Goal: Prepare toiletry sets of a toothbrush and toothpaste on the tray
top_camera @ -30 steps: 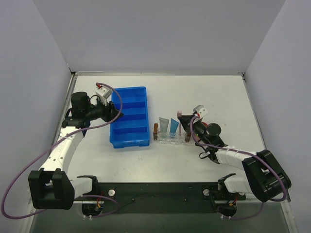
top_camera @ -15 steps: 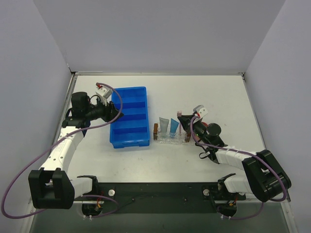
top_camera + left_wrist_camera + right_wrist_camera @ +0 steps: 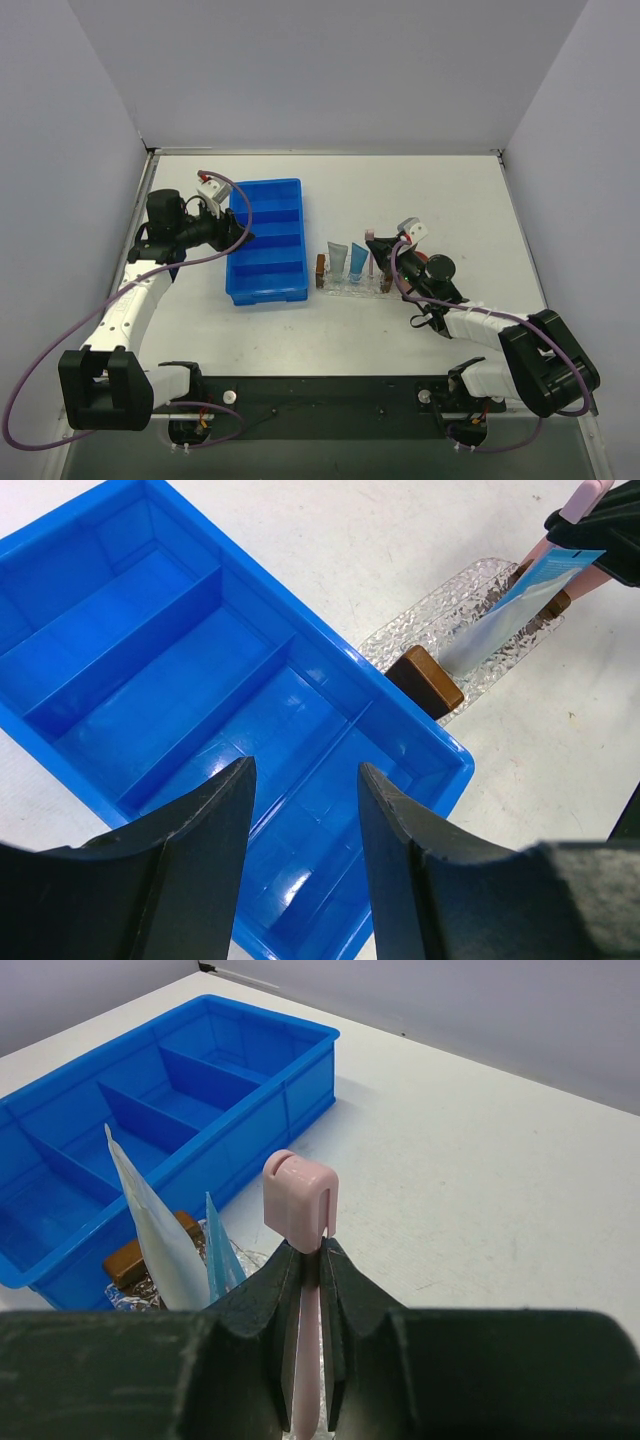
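Right tool [image 3: 303,1260] pinches the toothbrush [image 3: 299,1200] at the tray [image 3: 420,630]'s end; left tool [image 3: 305,810] hangs wide over the bin [image 3: 150,650].

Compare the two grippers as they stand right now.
The left gripper is open and holds nothing; the right gripper is shut on the toothbrush. The left hovers over the blue bin; the right is at the tray. Both are black two-finger grippers.

Pink toothbrush [image 3: 300,1200], blue bin [image 3: 130,670], glittery tray [image 3: 420,635]
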Robot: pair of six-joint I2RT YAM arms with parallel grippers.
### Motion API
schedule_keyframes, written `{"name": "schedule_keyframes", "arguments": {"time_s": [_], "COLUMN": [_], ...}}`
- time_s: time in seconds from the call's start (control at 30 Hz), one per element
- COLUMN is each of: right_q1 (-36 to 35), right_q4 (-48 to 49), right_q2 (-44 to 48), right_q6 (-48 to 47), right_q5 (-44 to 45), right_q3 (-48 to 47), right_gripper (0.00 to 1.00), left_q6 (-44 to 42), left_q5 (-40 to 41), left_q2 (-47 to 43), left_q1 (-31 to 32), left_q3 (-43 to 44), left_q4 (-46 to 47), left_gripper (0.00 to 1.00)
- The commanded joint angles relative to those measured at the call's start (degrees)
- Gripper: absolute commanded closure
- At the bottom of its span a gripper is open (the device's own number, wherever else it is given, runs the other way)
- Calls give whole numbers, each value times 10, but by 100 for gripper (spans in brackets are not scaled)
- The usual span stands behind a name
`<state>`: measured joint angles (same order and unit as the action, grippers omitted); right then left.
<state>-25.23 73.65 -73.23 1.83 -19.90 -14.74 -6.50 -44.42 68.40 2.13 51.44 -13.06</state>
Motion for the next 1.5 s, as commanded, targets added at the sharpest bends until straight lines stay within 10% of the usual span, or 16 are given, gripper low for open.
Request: {"name": "schedule_keyframes", "arguments": {"time_s": [0.0, 1.47], "right_q1": [-4, 1], "right_q4": [216, 215], "right_q2": [17, 34], "right_q6": [-6, -9], "right_q5": [-6, 14], "right_q3": [2, 2], "right_gripper": [91, 70], "left_q6": [-9, -11], "left_q5": [-17, -20], "left_q2": [-3, -5], "left_q1": [-2, -2], "left_q3": [10, 12], "left_q4": [8, 3], "left_gripper": [45, 45]}}
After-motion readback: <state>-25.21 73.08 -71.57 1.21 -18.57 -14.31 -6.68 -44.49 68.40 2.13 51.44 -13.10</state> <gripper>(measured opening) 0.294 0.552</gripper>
